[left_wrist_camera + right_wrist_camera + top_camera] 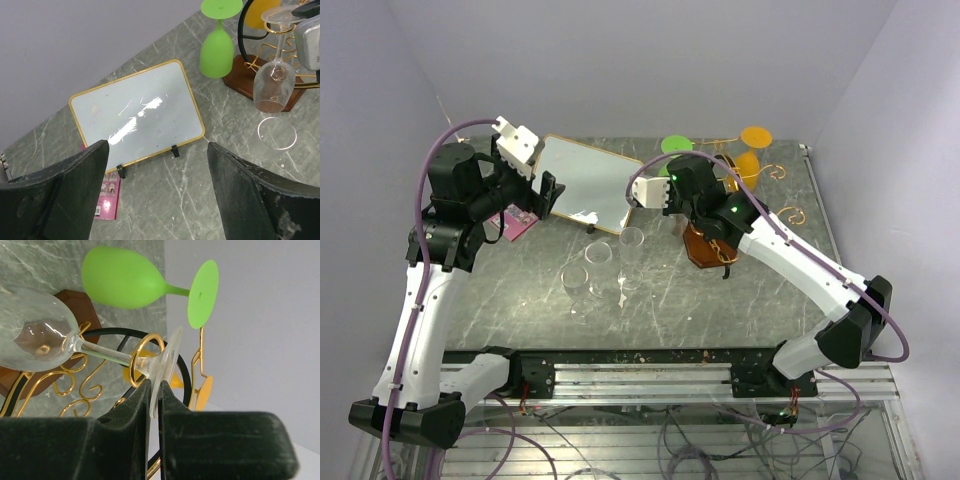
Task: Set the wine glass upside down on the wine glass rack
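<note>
The clear wine glass (35, 335) hangs bowl-down at the wine glass rack (134, 365). Its stem passes through one gold curled arm, and its foot lies just past the curl. My right gripper (156, 387) is shut on the edge of that foot. The left wrist view shows the same glass (273, 87) upside down above the rack's brown wooden base (240, 77). My left gripper (157, 150) stands open and empty, high over the table near the white board.
A green glass (125, 277) and an orange glass (752, 150) hang upside down on the rack. Three clear glasses (601, 255) are on the table between the arms. A gold-framed white board (137, 112) stands at back left, with a pink booklet (107, 197) beside it.
</note>
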Available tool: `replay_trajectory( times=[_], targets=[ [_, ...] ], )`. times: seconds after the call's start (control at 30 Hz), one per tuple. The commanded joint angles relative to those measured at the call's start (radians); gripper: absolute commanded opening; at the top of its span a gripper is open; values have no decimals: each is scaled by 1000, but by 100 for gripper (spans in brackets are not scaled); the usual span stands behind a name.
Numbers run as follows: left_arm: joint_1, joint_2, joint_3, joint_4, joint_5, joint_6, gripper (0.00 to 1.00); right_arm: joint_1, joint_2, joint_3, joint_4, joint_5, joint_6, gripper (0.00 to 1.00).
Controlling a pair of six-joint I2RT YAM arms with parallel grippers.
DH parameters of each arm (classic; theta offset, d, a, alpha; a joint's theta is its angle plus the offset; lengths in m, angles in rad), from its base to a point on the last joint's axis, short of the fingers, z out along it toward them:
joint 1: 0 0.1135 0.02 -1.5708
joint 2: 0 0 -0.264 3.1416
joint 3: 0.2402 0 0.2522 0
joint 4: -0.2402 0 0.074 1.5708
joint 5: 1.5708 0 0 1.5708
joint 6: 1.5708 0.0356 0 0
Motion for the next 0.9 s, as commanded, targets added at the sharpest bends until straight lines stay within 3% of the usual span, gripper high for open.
replay_trajectory(
  times=[0.0, 0.53, 0.87],
  targets=[
    [-5, -17, -3, 1, -9, 10, 90, 6, -33, -5, -1, 19, -9, 8],
    [-5, -20, -6, -1, -6, 16, 90, 6, -18, -7, -56, 14, 18, 16],
    [-5, -20, -18, -6, -21, 29, 91, 4, -22, -12, -68, 17, 25, 32]
  ],
)
